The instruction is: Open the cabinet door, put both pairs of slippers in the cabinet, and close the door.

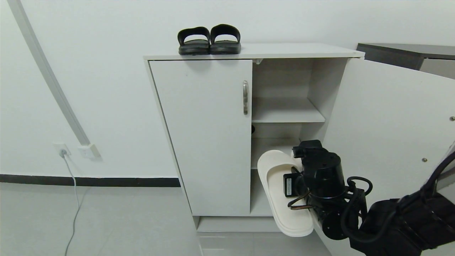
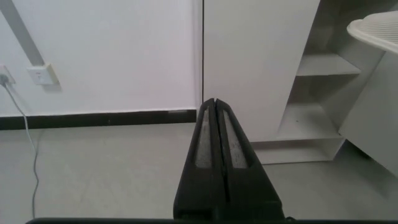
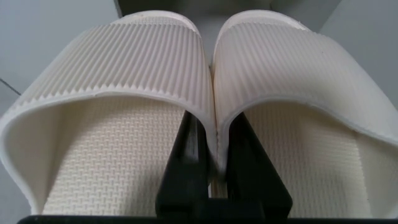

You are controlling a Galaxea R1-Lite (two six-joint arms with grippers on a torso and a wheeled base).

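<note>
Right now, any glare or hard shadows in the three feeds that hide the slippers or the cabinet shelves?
Head view: soft even light, no glare; black slippers cast a faint shadow on the cabinet door, shelves shaded but readable. Left wrist view: left gripper evenly lit, shelves dimmer. Right wrist view: white slippers evenly lit, ridges showing, no glare.

Cream slippers side by side, inner strap edges within the right tool
</note>
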